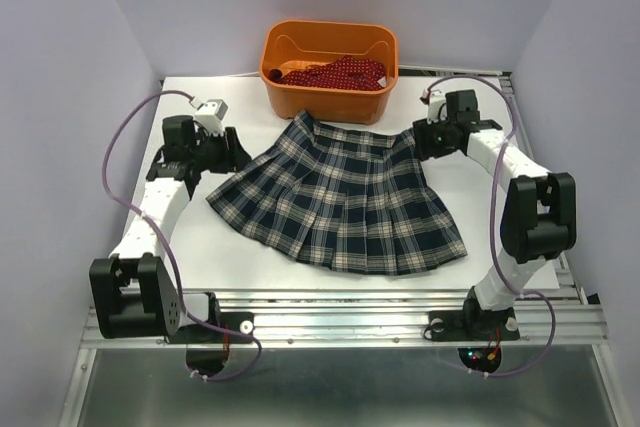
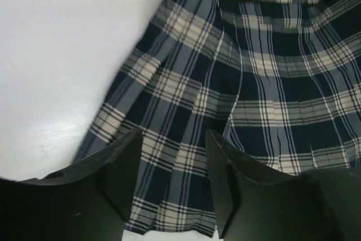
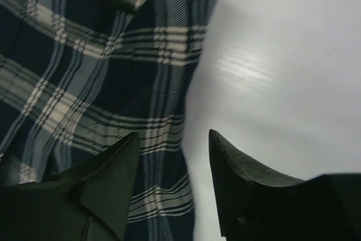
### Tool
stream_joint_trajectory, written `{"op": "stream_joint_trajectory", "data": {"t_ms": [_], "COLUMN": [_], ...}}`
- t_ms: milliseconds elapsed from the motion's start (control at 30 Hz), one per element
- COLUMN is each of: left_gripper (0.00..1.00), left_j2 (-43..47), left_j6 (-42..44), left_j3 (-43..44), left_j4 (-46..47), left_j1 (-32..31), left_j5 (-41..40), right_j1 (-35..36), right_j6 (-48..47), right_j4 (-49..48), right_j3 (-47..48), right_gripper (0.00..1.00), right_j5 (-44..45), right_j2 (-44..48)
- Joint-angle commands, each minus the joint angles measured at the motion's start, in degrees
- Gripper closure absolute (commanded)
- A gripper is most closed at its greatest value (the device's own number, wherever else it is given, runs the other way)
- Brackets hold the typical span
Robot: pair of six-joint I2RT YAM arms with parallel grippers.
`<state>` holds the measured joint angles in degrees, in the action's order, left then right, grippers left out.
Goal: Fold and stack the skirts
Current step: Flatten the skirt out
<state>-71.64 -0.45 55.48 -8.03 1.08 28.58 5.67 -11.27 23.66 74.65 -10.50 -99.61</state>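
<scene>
The tartan skirt (image 1: 340, 195) lies spread flat on the white table, waistband toward the back. The red dotted skirt (image 1: 335, 73) lies crumpled inside the orange tub. My left gripper (image 1: 236, 149) is open well above the tartan skirt's left edge; in the left wrist view the gripper (image 2: 174, 139) has tartan cloth (image 2: 254, 71) showing between its jaws. My right gripper (image 1: 420, 137) is open at the skirt's upper right edge; in the right wrist view the gripper (image 3: 174, 139) straddles the cloth's edge (image 3: 113, 83), one finger over cloth, one over bare table.
The orange tub (image 1: 382, 45) stands at the table's back centre, right behind the skirt's waistband. The white table (image 1: 215, 247) has grey walls on three sides and a metal rail (image 1: 340, 319) at the front edge.
</scene>
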Motion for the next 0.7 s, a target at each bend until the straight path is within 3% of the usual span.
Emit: {"op": "stream_joint_trajectory", "data": {"t_ms": [0,200,333,433,533,667], "left_gripper": [0.46,0.51,0.68,0.71,0.74,0.76], "left_j2": [-3.2,-10.4,-16.9,-20.4,-26.1,-35.6], "left_j6": [-2.0,-3.2,-2.3,-2.9,-3.7,-3.6], "left_j3": [-1.9,2.1,4.3,4.7,7.4,14.1], "left_j4": [-0.4,-2.8,-5.6,-5.1,-5.2,-7.2], "left_j1": [-0.4,-0.6,-0.6,-0.8,-0.7,-0.8], "left_j5": [4.9,5.3,7.2,7.4,7.2,5.2], "right_j1": [0.8,0.8,0.8,0.8,5.2,12.8], "right_j6": [4.8,13.4,18.6,22.5,25.1,32.4], "right_j4": [8.5,10.6,7.9,5.4,3.0,-4.6], "right_j3": [-1.3,-4.9,-9.8,-14.9,-20.7,-26.6], "right_gripper": [0.44,0.56,0.67,0.76,0.82,0.81], "right_j5": [-12.1,-15.6,-20.1,-23.8,-28.6,-35.0], "right_j2": [0.3,-3.1,-4.3,-4.0,-1.5,5.7]}}
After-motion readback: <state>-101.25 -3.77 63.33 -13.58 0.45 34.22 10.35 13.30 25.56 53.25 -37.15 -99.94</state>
